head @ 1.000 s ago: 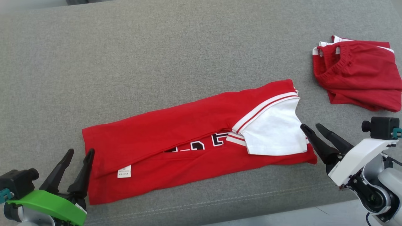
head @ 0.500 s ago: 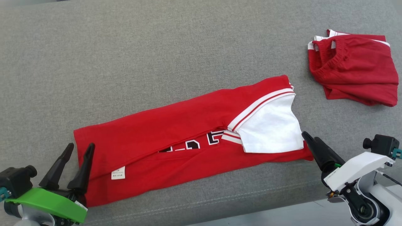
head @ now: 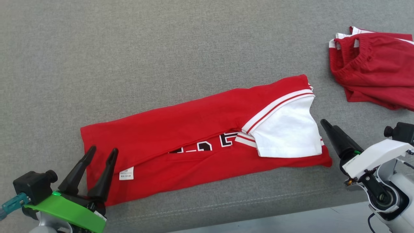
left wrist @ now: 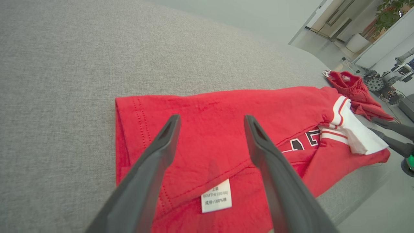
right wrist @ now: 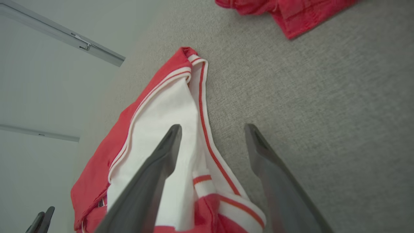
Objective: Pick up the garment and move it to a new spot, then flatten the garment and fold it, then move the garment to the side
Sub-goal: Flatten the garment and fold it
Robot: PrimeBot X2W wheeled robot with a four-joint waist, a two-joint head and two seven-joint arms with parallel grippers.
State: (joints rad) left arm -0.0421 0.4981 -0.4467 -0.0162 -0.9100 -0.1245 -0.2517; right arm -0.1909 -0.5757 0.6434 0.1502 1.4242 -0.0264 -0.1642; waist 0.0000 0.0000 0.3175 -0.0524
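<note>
Left tool (head: 104, 149) is nearest, at the front left. Its jaws are apart and it is empty, poised over the hem (head: 84, 139) end of the shirt (head: 194, 129). In the left wrist view its fingers straddle the cloth just above the label (head: 126, 173). Can't tell whether the tips touch the fabric.

Right tool (head: 324, 122) is at the front right, also spread and gripping nothing. In the right wrist view one finger lies over the white sleeve (head: 288, 132) and the other over bare worktop (head: 129, 48).

The shirt lies mid-worktop as a long strip, sides already turned in, running from near left up to far right. Part of the black print shows in the gap between the flaps.

Likely step: the cross fold, bringing one end over the other.

- The left tool should drop square onto the hem and pinch all layers, top flap included, or the strip will open when lifted.
- The right tool should catch the sleeve together with the red body under it, not the loose white layer alone.
- Lift low, carry straight along the strip and lay the edges flush.

The folded red shorts (head: 372, 64) sit far right, well apart from the shirt. Keep the right arm's swing short of them.
</note>
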